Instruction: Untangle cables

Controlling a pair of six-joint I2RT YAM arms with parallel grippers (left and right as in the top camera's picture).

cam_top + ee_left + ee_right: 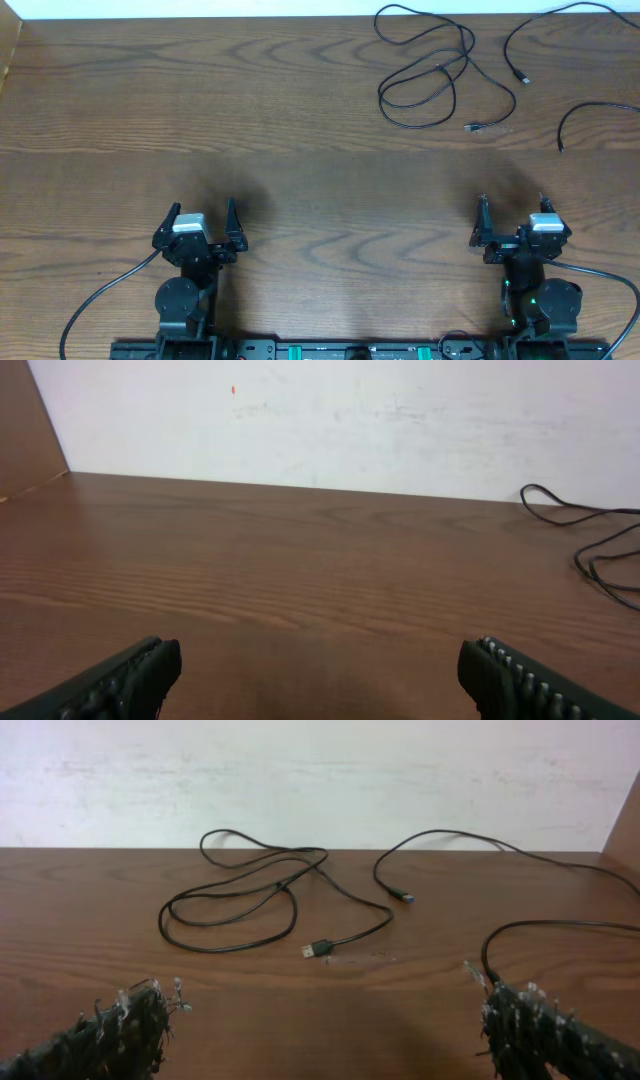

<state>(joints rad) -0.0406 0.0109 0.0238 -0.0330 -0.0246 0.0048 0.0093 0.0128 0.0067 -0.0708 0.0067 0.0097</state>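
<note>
**Cables not yet sorted; both tools wide open and empty**

Overhead: on the brown wood-grain desk (pixel 300 120) the thin black cables lie at the far right. The looped black cable (pixel 430 72) crosses itself several times. A second black cable (pixel 510 45) curves just to its right, and a third black cable (pixel 590 109) lies further right, near the edge of view. The three look close to separate, so I judge that what is left is mainly opening the first one's loops and spreading them all out. No cable lies straight. The left tool (pixel 202 218) and right tool (pixel 513 215) sit at the near edge, jaws spread wide and holding nothing. Both are well apart from the cables; the right one is closer.

Left wrist: the left tool (pixel 320 685) gapes over bare desk. Only a bit of black cable (pixel 577 563) shows, far right; which one, I cannot tell.

Right wrist: the right tool (pixel 330 1040) stands wide open and empty. The looped black cable (pixel 225 950) lies ahead to the left, the second black cable (pixel 403 897) ahead to the right, and the third black cable (pixel 560 922) near its right finger.
</note>
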